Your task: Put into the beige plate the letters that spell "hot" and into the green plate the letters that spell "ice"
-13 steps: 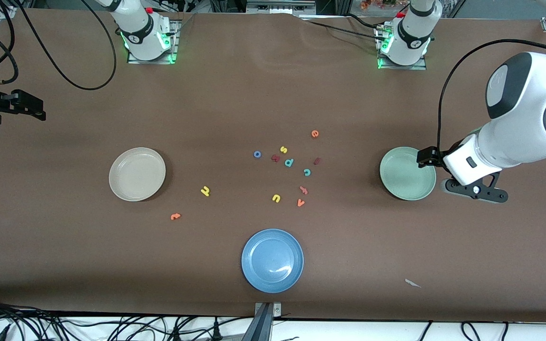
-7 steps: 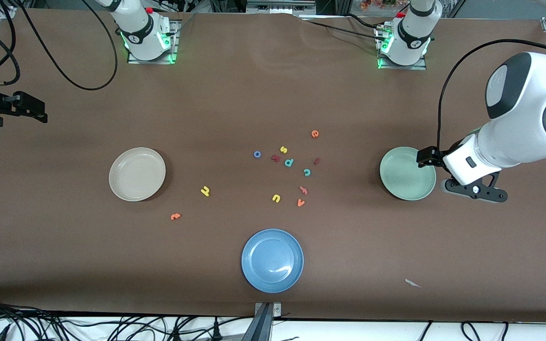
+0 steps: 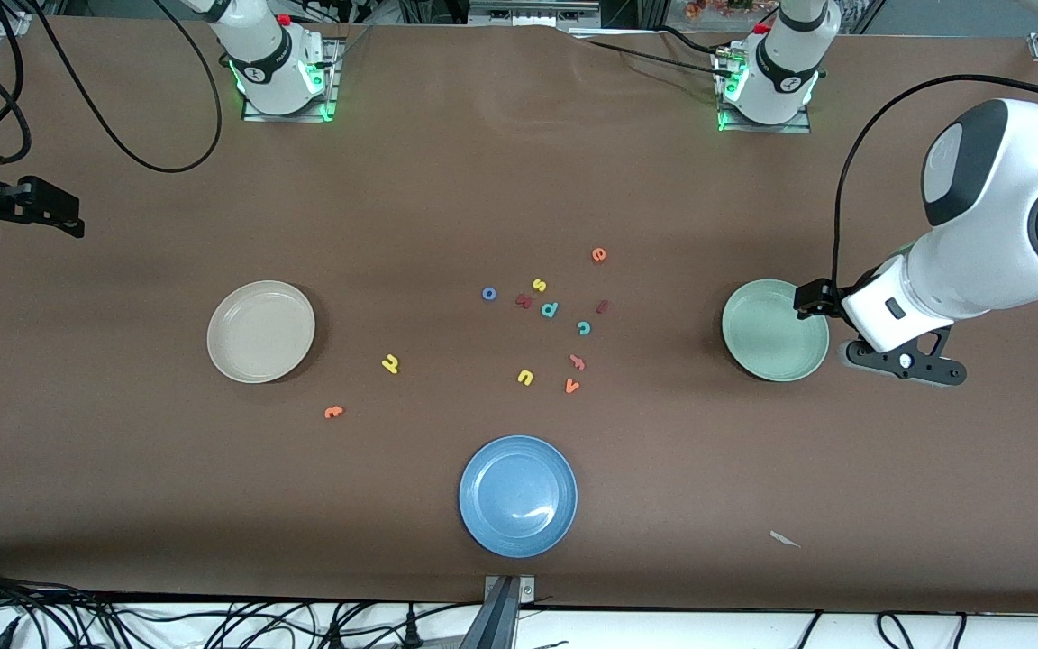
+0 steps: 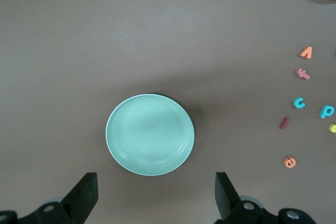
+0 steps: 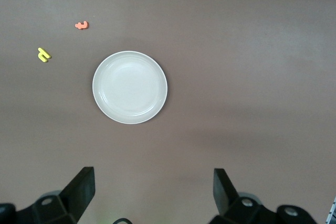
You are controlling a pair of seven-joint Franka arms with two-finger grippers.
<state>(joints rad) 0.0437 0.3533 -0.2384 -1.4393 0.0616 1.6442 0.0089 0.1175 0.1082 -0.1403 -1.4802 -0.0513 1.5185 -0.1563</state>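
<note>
Brown worktop (image 3: 122,505) carries three empty task plates. Taking the green plate (image 3: 773,330) as landmark: the left tool (image 4: 155,203) hangs high at its rim, jaws wide, holding nothing. The maroon i (image 3: 602,306), teal c (image 3: 583,327) and orange e (image 3: 598,255) lie toward the right arm's end from it, the i closest. The beige plate (image 3: 260,331) sits well apart; the yellow h (image 3: 390,363), orange t (image 3: 332,412) and blue o (image 3: 488,294) lie between the plates. The right tool (image 5: 152,198), over the worktop's end, is spread and empty.

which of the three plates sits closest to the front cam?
The blue plate. It lies lowest in the front view, nearer than the beige plate and green plate, which sit level.
</note>
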